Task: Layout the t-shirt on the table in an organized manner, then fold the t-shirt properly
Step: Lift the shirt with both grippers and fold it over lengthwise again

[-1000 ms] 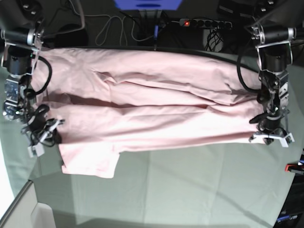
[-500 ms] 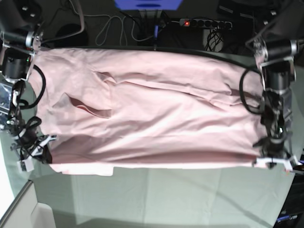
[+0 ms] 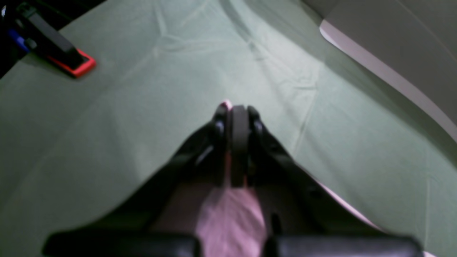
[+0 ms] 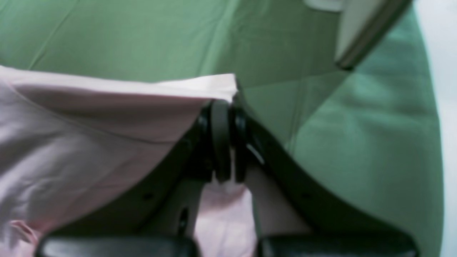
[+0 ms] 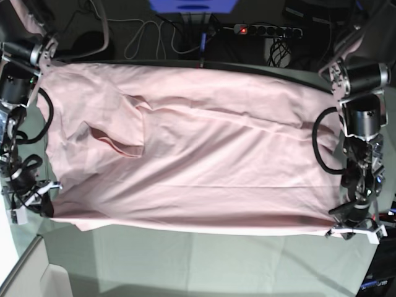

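The pale pink t-shirt (image 5: 204,154) lies stretched wide across the table (image 5: 204,266), with one pocket-like fold left of centre. My left gripper (image 5: 356,230) is at the shirt's near right corner in the base view. Its wrist view shows the left gripper (image 3: 237,110) shut, with pink t-shirt (image 3: 232,214) fabric pinched between the fingers. My right gripper (image 5: 28,207) is at the near left corner. In its own view the right gripper (image 4: 225,107) is shut on the t-shirt (image 4: 89,142) corner, just above the table (image 4: 142,35).
A red-tipped clamp (image 3: 73,64) grips the table's edge beside my left gripper. A power strip (image 5: 266,30) and cables lie beyond the far edge. A pale box (image 5: 37,278) sits at the near left corner, its edge (image 4: 364,32) close to my right gripper.
Both grippers have pulled the shirt's near edge toward the table's front and slightly outward. The bunched folds have flattened, and the flap hanging at the near left has shrunk.
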Robot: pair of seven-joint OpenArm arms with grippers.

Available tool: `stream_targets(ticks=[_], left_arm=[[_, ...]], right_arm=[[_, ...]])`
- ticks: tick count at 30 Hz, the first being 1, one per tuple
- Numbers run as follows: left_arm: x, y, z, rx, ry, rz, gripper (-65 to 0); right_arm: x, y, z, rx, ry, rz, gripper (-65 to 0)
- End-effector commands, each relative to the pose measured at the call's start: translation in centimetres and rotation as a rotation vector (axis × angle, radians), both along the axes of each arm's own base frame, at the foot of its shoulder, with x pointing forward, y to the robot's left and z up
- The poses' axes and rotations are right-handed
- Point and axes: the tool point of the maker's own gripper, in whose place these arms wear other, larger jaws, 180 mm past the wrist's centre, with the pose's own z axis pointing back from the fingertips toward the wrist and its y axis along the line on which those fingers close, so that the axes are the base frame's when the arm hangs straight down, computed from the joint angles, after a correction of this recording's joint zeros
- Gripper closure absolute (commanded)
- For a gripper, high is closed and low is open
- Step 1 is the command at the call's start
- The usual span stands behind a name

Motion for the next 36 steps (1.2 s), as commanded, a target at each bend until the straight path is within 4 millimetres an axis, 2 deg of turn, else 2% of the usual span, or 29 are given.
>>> stream_targets(ticks=[1,5,7,11,16,19,26,28,36], left_arm=[[1.2,1.2,3.2,0.032,-0.084,0.017,-0.4],[1.6,0.9,3.7,0.027,-0.097,0.014,-0.5],[2.7,-0.4,4.6,0.016,-0.118,-0.003,-0.5],[3.4,-2.1,4.7,0.029,-0.114,-0.049,-0.5],[3.6,-3.5,4.4,0.047,-0.101,-0.088,-0.5],[3.7,-3.4,4.7,0.048,-0.110,-0.087,-0.5],[1.3,-3.6,3.8,0.084,-0.116,-0.106,-0.5],[0.6,-3.9,3.8,0.095,-0.124,-0.116,-0.5],[-2.9,-5.0,3.9,0.139,-0.155,-0.154,-0.4]], right_arm=[[1.6,-1.5,3.7,-0.008,-0.106,-0.026,0.0],[1.5,-1.9,4.0,-0.009,-0.113,-0.039,0.0],[1.5,-1.8,4.5,-0.025,-0.126,-0.033,0.0],[0.6,-1.6,4.1,-0.042,-0.121,-0.025,0.0],[-1.1,-1.5,2.8,-0.051,-0.094,-0.020,0.0],[-2.0,-1.5,1.7,-0.050,-0.068,-0.021,0.0],[-4.5,-3.5,0.2,-0.011,-0.051,-0.113,0.0],[-5.3,-4.0,0.3,-0.024,-0.053,-0.123,0.0],[-8.8,-0.6,0.4,-0.065,-0.069,-0.087,0.0]])
